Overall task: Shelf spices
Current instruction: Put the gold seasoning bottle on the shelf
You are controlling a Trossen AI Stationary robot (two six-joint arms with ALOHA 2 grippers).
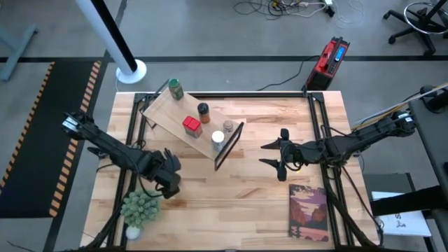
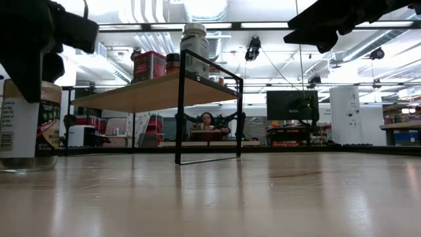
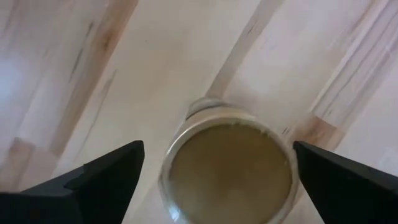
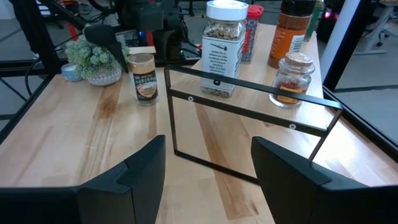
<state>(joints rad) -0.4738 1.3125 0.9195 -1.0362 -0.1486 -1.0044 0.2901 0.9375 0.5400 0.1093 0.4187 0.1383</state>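
- Left gripper (image 3: 217,171) spread wide, hanging above the tan-topped jar (image 3: 229,165), which stands on the table (image 1: 231,189).
- Right gripper (image 4: 208,168) partly spread, empty, facing the shelf (image 4: 249,106).

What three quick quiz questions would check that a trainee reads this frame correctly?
1. True or false: the tan-topped jar stands on the shelf.
2. How many spice containers are on the shelf? A: three. B: five. C: six.
3. Which hand hangs directly over the tan-topped jar with its fingers apart?

Key:
1. False. It stands on the table, off the shelf.
2. B.
3. The left hand.
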